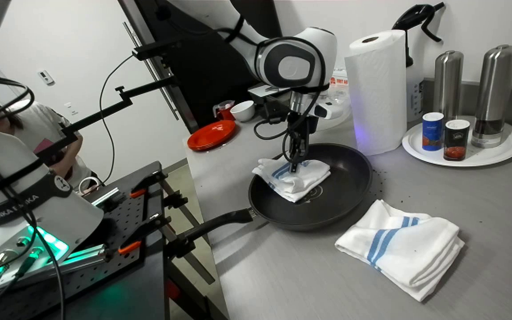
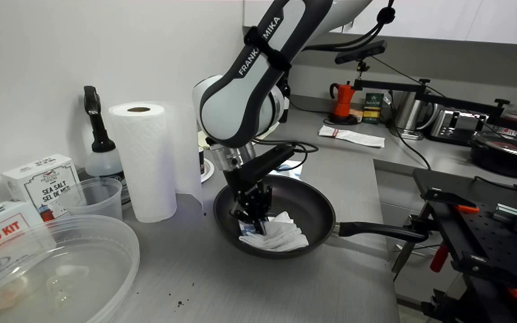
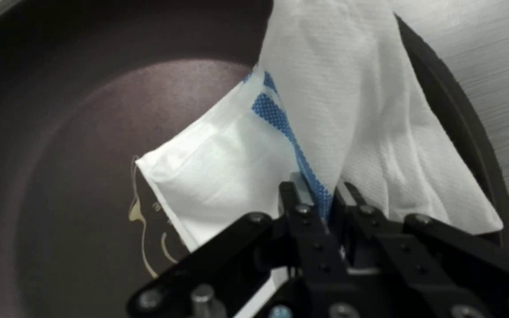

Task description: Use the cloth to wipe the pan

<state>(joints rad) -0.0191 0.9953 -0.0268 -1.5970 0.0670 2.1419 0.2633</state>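
Note:
The cloth (image 1: 299, 186) is white with blue stripes and lies bunched inside the black pan (image 1: 349, 191). In an exterior view the cloth (image 2: 281, 235) spreads over the pan's near part, and the pan (image 2: 308, 204) has its long black handle pointing right. My gripper (image 1: 293, 167) points down into the pan and is shut on a fold of the cloth. In the wrist view the gripper (image 3: 320, 194) pinches the blue-striped fold, and the cloth (image 3: 334, 79) reaches over the pan's rim area. A thin yellowish streak shows on the pan floor (image 3: 82, 190) beside the cloth's corner.
A larger folded striped towel (image 1: 398, 249) lies beside the pan. A paper towel roll (image 1: 376, 93) stands close behind it, near a white plate (image 1: 500, 153) with grinders. A red plate sits at the counter edge. A clear plastic tub (image 2: 61, 269) is near the wall side.

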